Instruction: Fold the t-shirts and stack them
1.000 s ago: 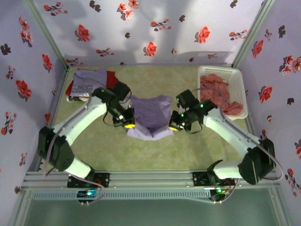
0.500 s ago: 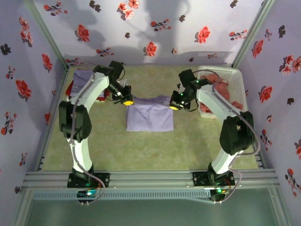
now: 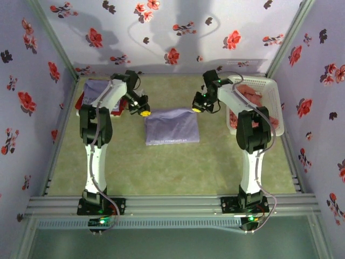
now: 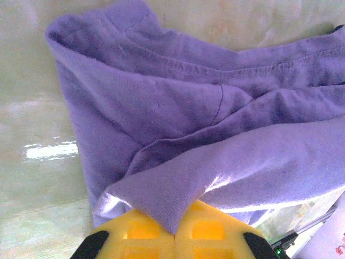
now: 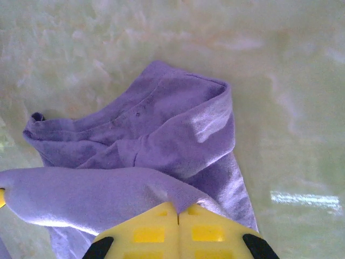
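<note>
Lavender-purple cotton t-shirt (image 3: 172, 128) lies as a roughly rectangular folded panel in the middle of the bench (image 3: 161, 172), a little toward the far side, with doubled layers and a stitched hem showing in the wrist views. Its far edge is pinched at both corners. The left end effector (image 3: 144, 113) is clenched on the left corner with a tongue of cloth squeezed between its yellow fingers (image 4: 141, 233), and the right end effector (image 3: 198, 108) is clamped the same way on the right corner. This looks like the middle of a fold on this shirt, with stacking not yet begun. The next move probably calls for both arms to travel together with the edge taut between them, so that it lands square on the lower layers before either grip lets go; uneven travel would likely skew the panel. At the far left corner rests a pile with a second purple shirt (image 3: 99, 89) over a red shirt (image 3: 81, 102), the likely place for the stack. At the far right a white slatted plastic basket (image 3: 278, 102) holds crumpled salmon-red shirts (image 3: 252, 93). The bench is pale mottled green, enclosed by lilac walls (image 3: 172, 32) printed with red flowers, with an aluminium rail (image 3: 172, 205) along the near edge.
</note>
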Controlling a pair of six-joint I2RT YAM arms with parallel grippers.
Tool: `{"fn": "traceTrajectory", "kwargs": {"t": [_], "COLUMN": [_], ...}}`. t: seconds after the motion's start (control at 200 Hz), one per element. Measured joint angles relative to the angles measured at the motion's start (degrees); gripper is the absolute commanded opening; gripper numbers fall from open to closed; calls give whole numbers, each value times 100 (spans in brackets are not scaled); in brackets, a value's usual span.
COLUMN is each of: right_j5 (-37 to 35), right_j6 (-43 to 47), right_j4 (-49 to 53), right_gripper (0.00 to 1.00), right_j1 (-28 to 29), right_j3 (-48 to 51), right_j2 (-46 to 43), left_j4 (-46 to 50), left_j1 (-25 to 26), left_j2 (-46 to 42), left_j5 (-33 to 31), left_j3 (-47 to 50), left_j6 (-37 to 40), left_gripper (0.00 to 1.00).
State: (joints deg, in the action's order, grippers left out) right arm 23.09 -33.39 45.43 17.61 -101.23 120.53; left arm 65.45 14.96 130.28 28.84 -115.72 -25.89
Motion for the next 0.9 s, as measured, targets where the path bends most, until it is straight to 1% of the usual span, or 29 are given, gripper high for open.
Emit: {"fn": "traceTrajectory", "kwargs": {"t": [0.04, 0.095, 0.115, 0.145, 0.165, 0.195, 0.275, 0.3, 0.375, 0.475, 0.55, 0.635, 0.695, 0.765, 0.84, 0.9], "right_j5": [0, 7, 9, 11, 13, 9, 2, -9, -42, -61, -59, -52, -4, 101, 188, 273], "right_j6": [4, 33, 44, 61, 61, 90, 162, 162, 197, 212, 205, 188, 173, 146, 20, -125], "right_j4": [-17, -39, -55, -83, -103, -153, -203, -210, -221, -278, -345, -393, -487, -605, -791, -920], "right_gripper": [2, 10, 17, 34, 40, 47, 54, 56, 59, 60, 59, 55, 49, 36, 25, 21], "right_j1": [0, -17, -24, -35, -39, -50, -87, -98, -114, -111, -98, -39, 35, 131, 203, 251], "right_j3": [-55, -149, -190, -234, -254, -271, -313, -328, -396, -365, -232, -190, -197, -254, -280, -341], "right_j2": [59, 179, 229, 304, 348, 407, 490, 498, 481, 317, 42, -225, -328, -302, -157, 66], "left_j4": [-11, -42, -55, -90, -101, -111, -177, -188, -291, -546, -601, -723, -833, -1008, -1351, -1670], "left_j1": [-33, -76, -87, -111, -122, -144, -219, -240, -341, -455, -503, -483, -433, -334, -170, -15], "left_j2": [63, 177, 208, 264, 286, 323, 367, 367, 334, 118, -74, -297, -466, -645, -833, -918], "left_j5": [22, 37, 37, 37, 37, 33, 24, 9, 39, 44, 42, 46, 66, 90, 129, 129], "left_j3": [-92, -208, -234, -243, -243, -240, -219, -219, -151, 313, 544, 629, 636, 673, 887, 1139], "left_j6": [-2, -2, -2, -4, -7, -11, -59, -48, -74, -79, -116, -192, -254, -372, -522, -634], "left_gripper": [0, 0, 0, 0, 1, 8, 40, 42, 43, 46, 46, 42, 35, 23, 10, 4]}}
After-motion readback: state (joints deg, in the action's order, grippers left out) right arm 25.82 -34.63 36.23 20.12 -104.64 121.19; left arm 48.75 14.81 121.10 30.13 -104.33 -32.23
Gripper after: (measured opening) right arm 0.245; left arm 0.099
